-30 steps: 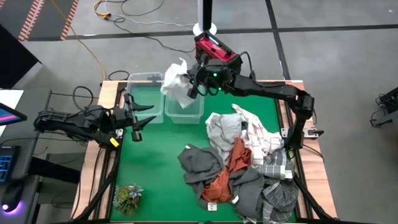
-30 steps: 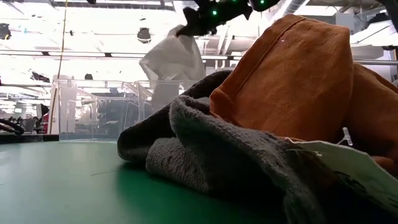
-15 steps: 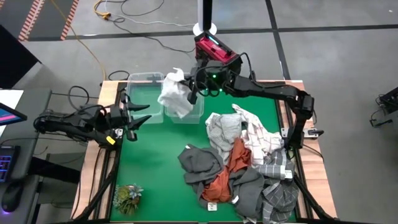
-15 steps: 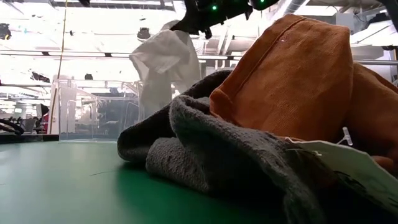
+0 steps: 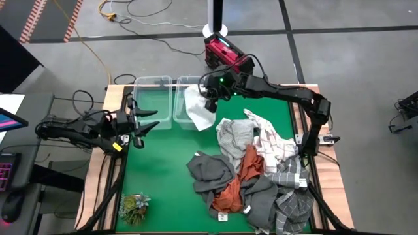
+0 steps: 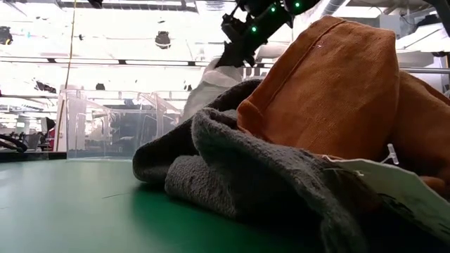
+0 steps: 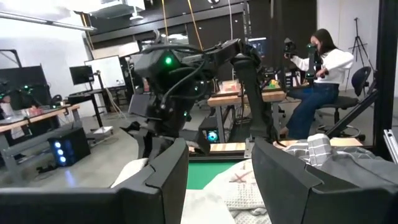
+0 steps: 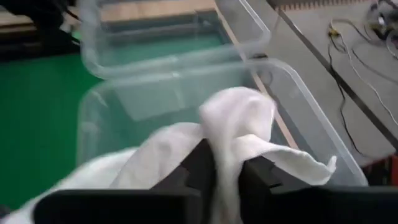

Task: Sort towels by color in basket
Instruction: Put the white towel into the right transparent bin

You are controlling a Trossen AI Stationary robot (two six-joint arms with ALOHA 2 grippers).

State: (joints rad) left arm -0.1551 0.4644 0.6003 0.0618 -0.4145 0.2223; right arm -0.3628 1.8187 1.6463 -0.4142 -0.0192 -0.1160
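Two clear bins (image 5: 153, 99) stand side by side at the far edge of the green surface (image 5: 163, 183). A white towel (image 5: 198, 111) is pinched between the fingers of the right gripper (image 5: 210, 103) — it is held over the right-hand bin (image 5: 189, 83), draped across its near rim. The left gripper (image 5: 149, 121) is held beside the left bin, fingers partly open. The remaining towels (image 5: 251, 173) are heaped on the surface's right side.

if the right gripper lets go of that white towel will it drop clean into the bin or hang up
The white towel looks limp, folding around the right gripper, so it would probably slump rather than fall flat. Part drapes over the clear bin rim toward the green mat, so it may hang there.
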